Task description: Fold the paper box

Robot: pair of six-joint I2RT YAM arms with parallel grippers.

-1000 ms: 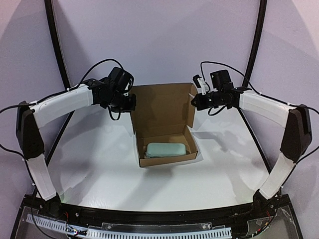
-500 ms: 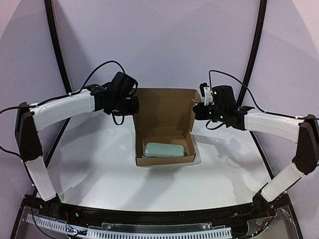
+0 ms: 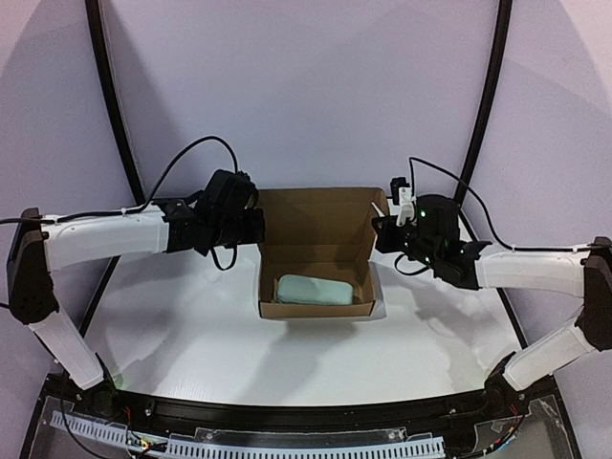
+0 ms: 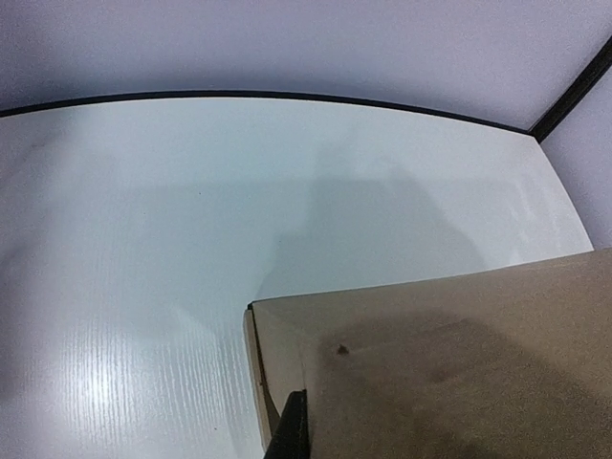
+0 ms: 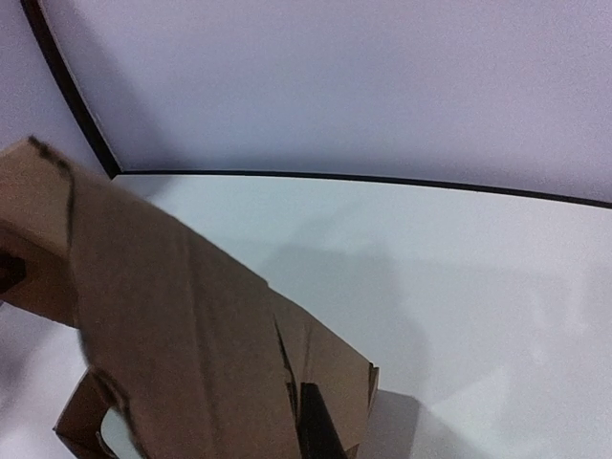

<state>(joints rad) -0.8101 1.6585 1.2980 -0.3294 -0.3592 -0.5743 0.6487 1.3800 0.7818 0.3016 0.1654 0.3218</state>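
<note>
The paper box (image 3: 316, 229) is brown cardboard with its tray on the table and its lid standing up behind. A pale green oblong object (image 3: 314, 289) lies in the tray. My left gripper (image 3: 256, 226) is shut on the lid's left side edge, and my right gripper (image 3: 379, 229) is shut on its right side edge. In the left wrist view the cardboard (image 4: 459, 363) fills the lower right, with one black fingertip (image 4: 292, 435) against it and the other finger hidden. In the right wrist view the cardboard (image 5: 172, 325) covers the lower left around a black fingertip (image 5: 316, 426).
The white table (image 3: 172, 316) is ringed by a black curved rim (image 3: 105, 105) with pale walls behind. Both arm bases sit on the black frame (image 3: 306, 421) at the near edge. Cables loop over each wrist.
Both arms have drawn back and lowered, staying at the lid's side edges. The lid's top edge has come down and toward the tray, and the box has shifted slightly.
</note>
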